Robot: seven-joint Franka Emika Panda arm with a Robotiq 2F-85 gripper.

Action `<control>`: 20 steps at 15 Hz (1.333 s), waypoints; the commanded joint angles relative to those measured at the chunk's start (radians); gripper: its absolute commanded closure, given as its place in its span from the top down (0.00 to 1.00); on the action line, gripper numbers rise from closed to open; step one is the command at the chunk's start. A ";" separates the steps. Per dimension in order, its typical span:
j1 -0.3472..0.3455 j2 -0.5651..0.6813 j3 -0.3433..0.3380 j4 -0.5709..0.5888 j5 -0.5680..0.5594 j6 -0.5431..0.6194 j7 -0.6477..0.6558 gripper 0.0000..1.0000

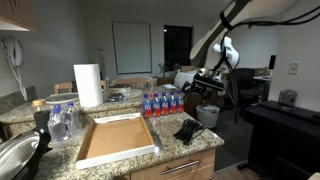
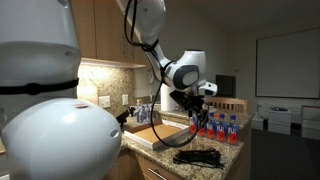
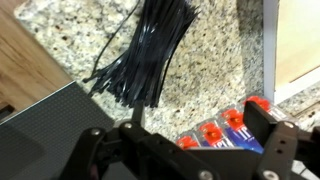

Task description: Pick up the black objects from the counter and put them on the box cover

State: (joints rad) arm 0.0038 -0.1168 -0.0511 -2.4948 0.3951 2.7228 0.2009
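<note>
The black objects (image 3: 150, 55) are a bundle of thin black strips fanned out on the speckled granite counter (image 3: 200, 85). They also show in both exterior views (image 1: 188, 130) (image 2: 197, 156), beside the box cover. The box cover (image 1: 115, 140) (image 2: 150, 135) is a shallow tan tray with white rims; in the wrist view only its corner (image 3: 300, 40) shows. My gripper (image 3: 198, 118) hangs open above the counter, short of the bundle, with nothing between its fingers. It is well above the counter in both exterior views (image 1: 205, 85) (image 2: 195, 100).
A pack of blue-capped bottles (image 1: 162, 102) (image 3: 225, 128) stands just behind the black objects, under my gripper. A paper towel roll (image 1: 88, 85) and clear bottles (image 1: 62, 120) stand at the back. A round bowl (image 1: 15, 155) sits near the box cover's far end.
</note>
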 commanded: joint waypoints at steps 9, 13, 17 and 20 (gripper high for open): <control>0.012 0.141 0.008 0.101 0.177 -0.051 -0.184 1.00; 0.017 0.211 0.028 0.090 0.162 0.042 -0.087 1.00; 0.018 0.294 0.035 0.087 0.122 0.127 0.031 1.00; 0.017 0.346 0.030 0.100 0.098 0.101 0.096 1.00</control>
State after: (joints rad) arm 0.0294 0.1914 -0.0264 -2.4006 0.5350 2.8269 0.2152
